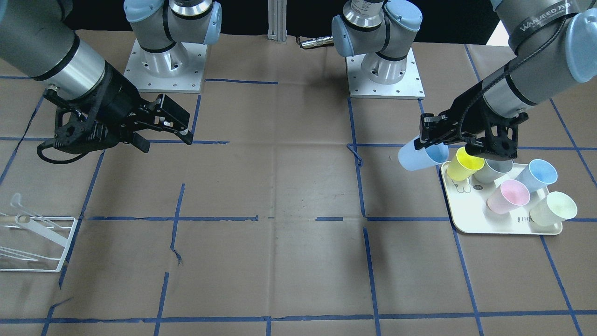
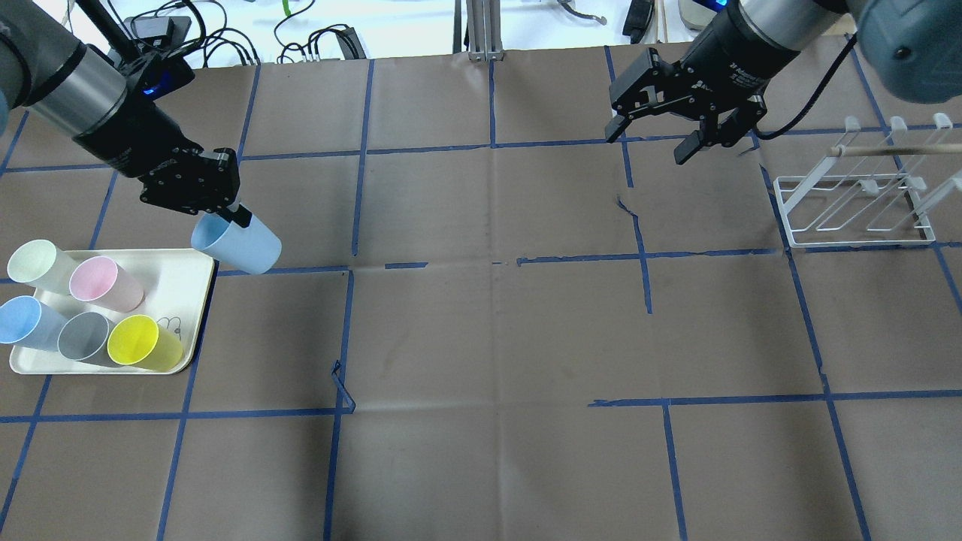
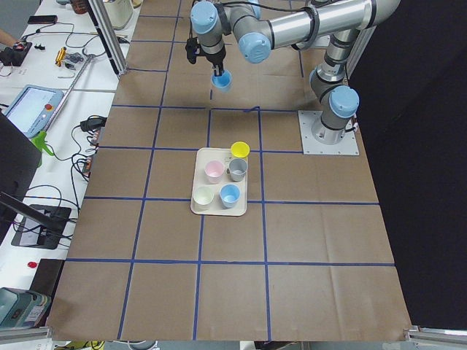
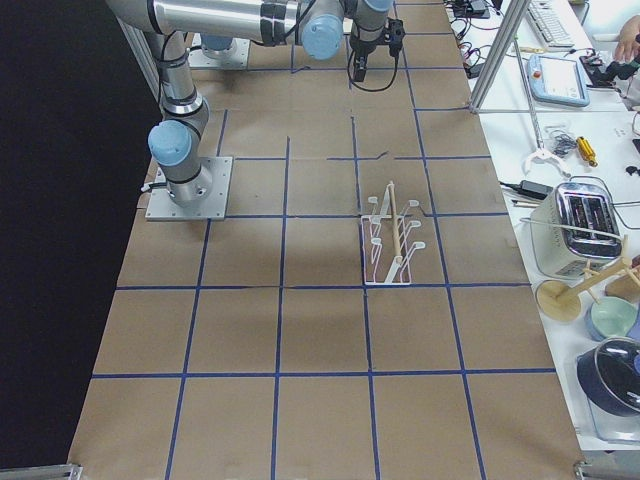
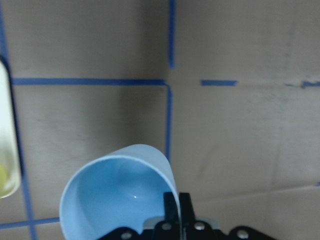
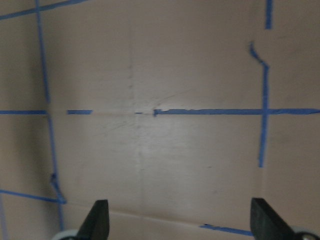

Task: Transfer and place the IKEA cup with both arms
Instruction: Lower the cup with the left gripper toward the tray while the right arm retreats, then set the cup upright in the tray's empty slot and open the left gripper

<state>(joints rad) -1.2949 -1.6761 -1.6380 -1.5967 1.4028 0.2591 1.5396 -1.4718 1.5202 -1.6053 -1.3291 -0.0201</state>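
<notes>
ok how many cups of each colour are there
blue: 2, held cup and tray cup
pink cup: 1
grey cup: 1
yellow cup: 1
pale green cup: 1
total: 6

L gripper pinching IKEA cup rim; R gripper agape.

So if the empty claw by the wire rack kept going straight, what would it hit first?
Probably only the paper-covered table: the open right gripper angles downward, and its wrist view shows just bare paper and blue tape ahead.
</notes>
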